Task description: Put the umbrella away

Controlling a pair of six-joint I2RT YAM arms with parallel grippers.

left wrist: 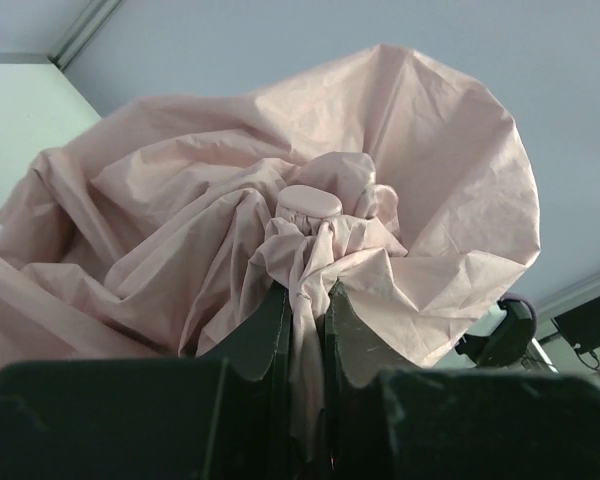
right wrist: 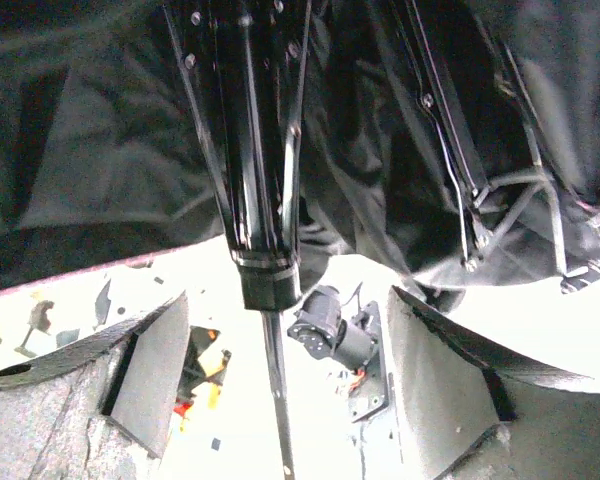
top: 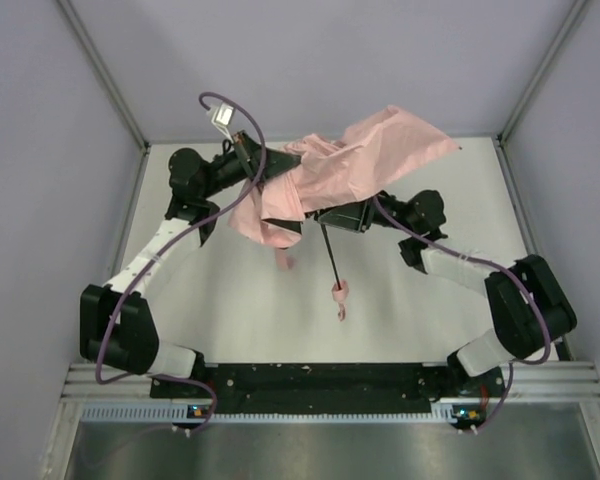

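The umbrella [top: 355,160] is a crumpled pale pink canopy held above the white table at the back centre. Its thin black shaft [top: 330,255] runs down toward me and ends in a small pink handle [top: 340,293] with a strap. In the left wrist view my left gripper [left wrist: 307,322] is shut on a fold of pink fabric just below the umbrella's round top cap [left wrist: 310,200]. My right gripper [right wrist: 285,375] is under the canopy, open. The shaft [right wrist: 277,380] passes between its fingers [right wrist: 150,370] with a gap on each side.
Grey enclosure walls [top: 50,150] close in the table on the left, back and right. Purple cables [top: 130,290] loop along both arms, one arching high by a white tag [top: 223,115]. A metal rail [top: 320,380] carries the arm bases at the near edge.
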